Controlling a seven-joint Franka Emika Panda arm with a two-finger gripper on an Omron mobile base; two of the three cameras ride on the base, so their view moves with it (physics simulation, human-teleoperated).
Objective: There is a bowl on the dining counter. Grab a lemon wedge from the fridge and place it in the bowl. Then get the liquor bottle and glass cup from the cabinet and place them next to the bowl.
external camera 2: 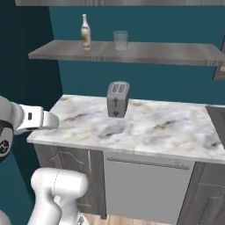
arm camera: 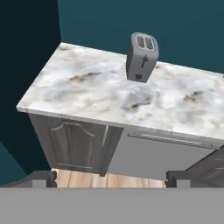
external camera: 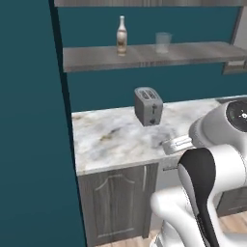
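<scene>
- End effector [arm camera: 112, 179]: in my hand view its two dark fingertips [arm camera: 41, 178] stand far apart at the bottom corners, jaws spread wide, nothing between them.
- It hangs off the front edge of the desk [arm camera: 87, 94], looking down at the marble top, the cabinet door [arm camera: 74, 146] and the wood floor [arm camera: 83, 178] below.
- Desk top is bare except for a grey toaster [external camera: 148, 106] standing upright near the back wall; open marble to both sides of it.
- Left end of the desk stops at a dark teal wall [external camera: 29, 144]; no room to swing that way.
- Liquor bottle [external camera: 121, 35] and glass cup [external camera: 163, 42] stand upright on the wooden shelf [external camera: 193, 52] above the desk, near each other, not touching.
- Both sit well above and behind the end effector, bottle to the left of the cup.
</scene>
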